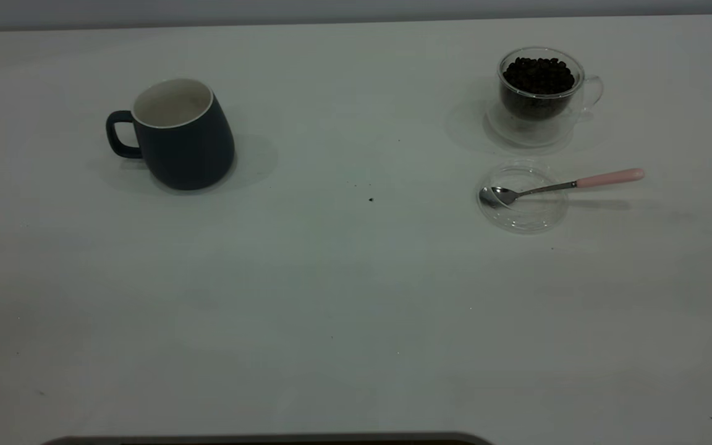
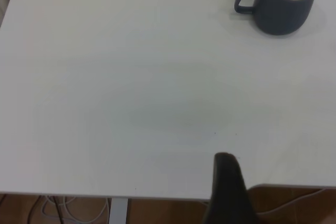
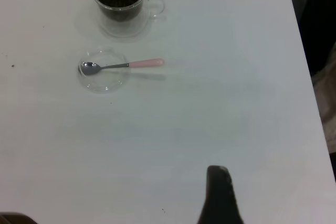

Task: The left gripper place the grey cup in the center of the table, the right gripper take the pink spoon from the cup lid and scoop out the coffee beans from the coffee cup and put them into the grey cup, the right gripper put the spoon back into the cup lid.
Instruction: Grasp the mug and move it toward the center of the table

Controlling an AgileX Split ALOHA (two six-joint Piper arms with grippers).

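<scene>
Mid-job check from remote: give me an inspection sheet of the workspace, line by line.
Surface: white table, a few dark specks near its middle.
Job's things: grey cup upright at the left side, not yet centred, looks empty; coffee cup at the right, filled with coffee beans; cup lid in front of it; pink spoon with its bowl in the lid and its handle sticking out over the rim.
Clutter: nothing seen.
Grippers: left gripper and right gripper back at the near table edge, holding nothing.
Cables: white leads under the table edge.
Surroundings: brown floor below.
</scene>
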